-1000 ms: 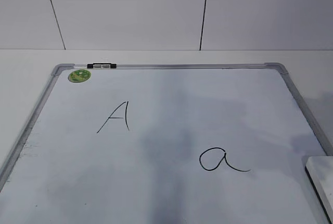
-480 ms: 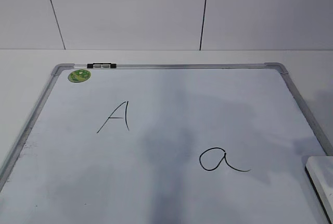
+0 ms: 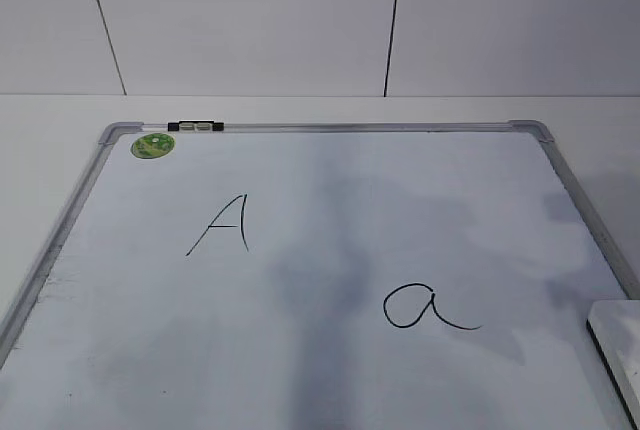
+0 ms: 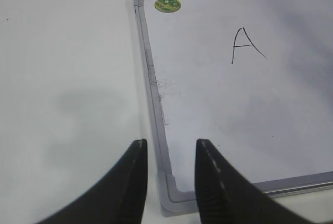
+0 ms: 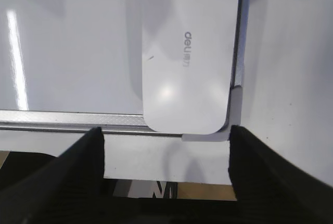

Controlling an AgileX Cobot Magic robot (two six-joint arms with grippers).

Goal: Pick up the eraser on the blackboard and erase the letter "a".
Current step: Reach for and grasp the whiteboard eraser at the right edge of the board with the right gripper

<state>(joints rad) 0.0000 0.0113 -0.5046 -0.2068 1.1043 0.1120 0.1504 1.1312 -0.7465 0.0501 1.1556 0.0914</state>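
The blackboard is a white dry-erase board with a grey frame, lying flat. The cursive letter "a" is at its right front, a capital "A" to the left. The white eraser lies at the board's right front corner, cut off by the view's edge. In the right wrist view the eraser lies on the board's corner, just ahead of my open, empty right gripper. My left gripper is open and empty above the board's near left corner. Neither gripper shows in the exterior view.
A round green sticker and a black clip sit at the board's far left corner. The white table extends left of the board. The table's front edge lies just below the right gripper.
The shadows on the right part of the board have shifted slightly. The board, letters and eraser have not moved.
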